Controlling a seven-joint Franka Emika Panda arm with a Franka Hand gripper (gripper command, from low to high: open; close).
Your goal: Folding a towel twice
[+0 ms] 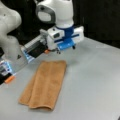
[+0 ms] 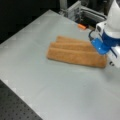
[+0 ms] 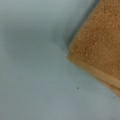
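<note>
The bench (image 1: 95,82) is a flat, pale grey surface, visible in both front views (image 2: 32,72) and in the wrist view (image 3: 32,62). One item lies directly on it: the towel (image 1: 45,83), orange-brown terry cloth, folded into a long narrow strip with layered edges showing. In a front view the towel (image 2: 75,53) lies flat across the far middle of the bench. The wrist view shows one towel (image 3: 100,42) corner flat on the surface.
</note>
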